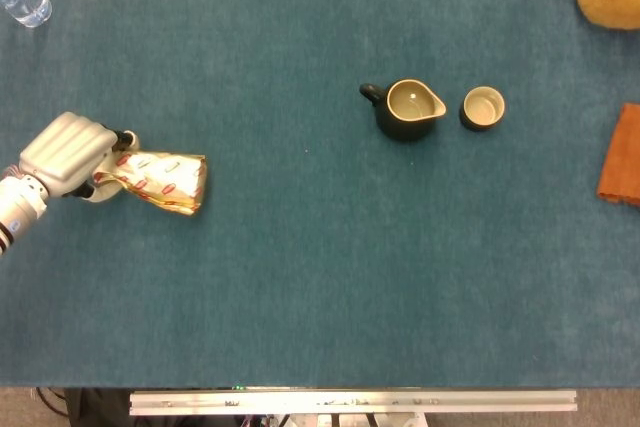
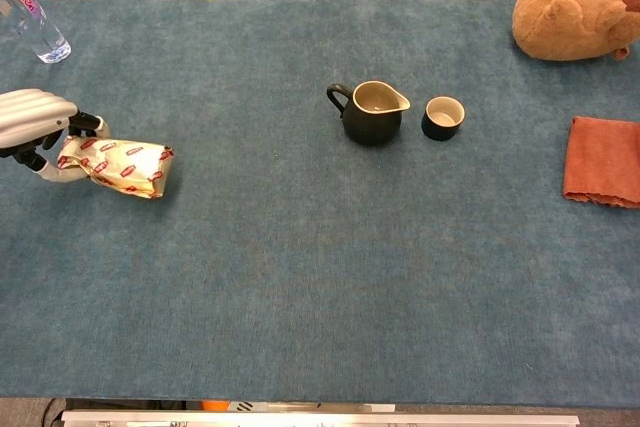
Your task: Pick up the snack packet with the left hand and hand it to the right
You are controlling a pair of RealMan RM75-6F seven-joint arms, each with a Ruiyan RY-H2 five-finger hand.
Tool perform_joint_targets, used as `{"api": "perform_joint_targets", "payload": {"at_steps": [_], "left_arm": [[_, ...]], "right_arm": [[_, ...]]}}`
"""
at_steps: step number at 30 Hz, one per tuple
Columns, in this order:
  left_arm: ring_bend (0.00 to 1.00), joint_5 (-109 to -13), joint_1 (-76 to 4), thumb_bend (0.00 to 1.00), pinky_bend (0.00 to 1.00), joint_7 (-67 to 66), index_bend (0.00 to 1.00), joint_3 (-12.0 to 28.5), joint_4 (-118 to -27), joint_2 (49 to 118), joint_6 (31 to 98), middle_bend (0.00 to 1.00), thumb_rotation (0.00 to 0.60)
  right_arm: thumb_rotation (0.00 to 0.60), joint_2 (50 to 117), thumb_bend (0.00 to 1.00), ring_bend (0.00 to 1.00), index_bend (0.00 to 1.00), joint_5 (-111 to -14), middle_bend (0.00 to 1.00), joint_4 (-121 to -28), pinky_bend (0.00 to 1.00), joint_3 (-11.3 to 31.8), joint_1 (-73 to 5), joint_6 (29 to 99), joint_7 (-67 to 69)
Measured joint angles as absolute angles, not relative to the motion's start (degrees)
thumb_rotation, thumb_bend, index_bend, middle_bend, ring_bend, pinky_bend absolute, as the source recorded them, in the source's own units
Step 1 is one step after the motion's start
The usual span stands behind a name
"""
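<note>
The blue surface carries everything. The left hand is clamped on one end of the snack packet, which juts out beside it. So shallow a hold could let the slick packet slip during transfer; the right hand is unseen.

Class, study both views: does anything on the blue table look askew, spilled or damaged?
Only the gold foil snack packet, crumpled at the end the left hand grips. The dark pitcher and small cup stand upright, nothing spilled.
</note>
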State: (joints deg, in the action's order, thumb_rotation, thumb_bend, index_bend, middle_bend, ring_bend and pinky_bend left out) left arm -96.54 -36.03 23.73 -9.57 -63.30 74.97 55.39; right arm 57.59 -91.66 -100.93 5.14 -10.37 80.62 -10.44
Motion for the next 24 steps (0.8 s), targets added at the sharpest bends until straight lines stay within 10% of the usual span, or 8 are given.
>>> {"api": "perform_joint_targets", "payload": {"at_steps": [24], "left_arm": [[0.54,-85.48,-42.62,0.33,0.64,25.92,0.58,-4.18,-103.21,55.81,42.65,0.61,0.600]], "right_arm": [[0.600,66.03,0.14,0.20,0.16,-111.76,0.31,-106.24,0.28,4.51,-27.97,67.23,-13.64]]}}
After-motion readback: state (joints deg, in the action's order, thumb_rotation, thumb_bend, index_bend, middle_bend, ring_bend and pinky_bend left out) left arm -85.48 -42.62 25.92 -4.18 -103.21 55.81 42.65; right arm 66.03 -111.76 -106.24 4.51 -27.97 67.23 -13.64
